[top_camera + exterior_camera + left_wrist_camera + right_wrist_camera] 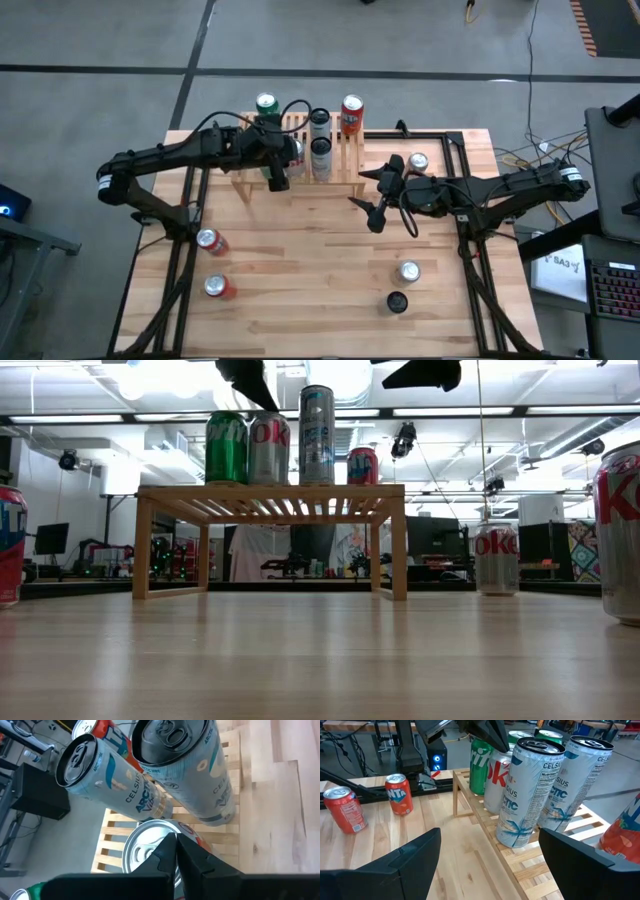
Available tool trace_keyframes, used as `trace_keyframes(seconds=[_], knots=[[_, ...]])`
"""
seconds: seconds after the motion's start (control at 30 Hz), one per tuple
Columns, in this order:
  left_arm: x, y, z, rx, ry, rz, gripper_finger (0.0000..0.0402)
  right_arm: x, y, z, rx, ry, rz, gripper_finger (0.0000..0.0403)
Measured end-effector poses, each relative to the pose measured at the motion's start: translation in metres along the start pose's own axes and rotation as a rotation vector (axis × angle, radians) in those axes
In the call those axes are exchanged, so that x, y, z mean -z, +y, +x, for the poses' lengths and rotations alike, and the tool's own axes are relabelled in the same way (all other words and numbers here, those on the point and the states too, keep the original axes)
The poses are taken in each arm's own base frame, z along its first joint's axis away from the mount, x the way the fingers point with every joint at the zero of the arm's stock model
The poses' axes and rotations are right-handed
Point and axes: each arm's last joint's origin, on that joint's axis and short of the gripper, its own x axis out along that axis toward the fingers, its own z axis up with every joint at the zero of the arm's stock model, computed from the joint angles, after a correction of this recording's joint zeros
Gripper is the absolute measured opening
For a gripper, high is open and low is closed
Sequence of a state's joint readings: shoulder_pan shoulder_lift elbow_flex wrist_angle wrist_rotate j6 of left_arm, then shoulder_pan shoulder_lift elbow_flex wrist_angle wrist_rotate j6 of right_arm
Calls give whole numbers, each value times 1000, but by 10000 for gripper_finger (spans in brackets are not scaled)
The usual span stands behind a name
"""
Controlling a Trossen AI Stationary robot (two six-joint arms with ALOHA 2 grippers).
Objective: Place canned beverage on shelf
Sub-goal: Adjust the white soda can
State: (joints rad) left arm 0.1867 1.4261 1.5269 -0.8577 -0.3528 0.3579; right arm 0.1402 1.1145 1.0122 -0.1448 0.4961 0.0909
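The shelf is a low light-wood slatted rack at the table's far side. Standing on its slats are green cans, a silver Coke can, two tall white Celsius cans and a red-orange can. My left gripper is shut, slanting down over the silver Coke can's top. My right gripper hangs open and empty above the table, in front of the shelf's right part and facing the cans. My left gripper's shut fingertips come slanting down from the table's left, right at the lid of the silver Coke can, which stands upright on the shelf. I cannot tell whether they touch it.
Two red cans stand on the table's near left. A silver can and a dark-topped can stand near right, and another silver can beside the shelf's right end. Bare planks lie in the table's middle.
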Motion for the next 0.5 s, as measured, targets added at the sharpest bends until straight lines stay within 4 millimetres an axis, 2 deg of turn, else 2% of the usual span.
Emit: trace_keyframes(seconds=[0.5], knots=[[-2, 1, -1, -3, -26, 15, 0, 0, 0, 0, 0, 1, 2, 325]])
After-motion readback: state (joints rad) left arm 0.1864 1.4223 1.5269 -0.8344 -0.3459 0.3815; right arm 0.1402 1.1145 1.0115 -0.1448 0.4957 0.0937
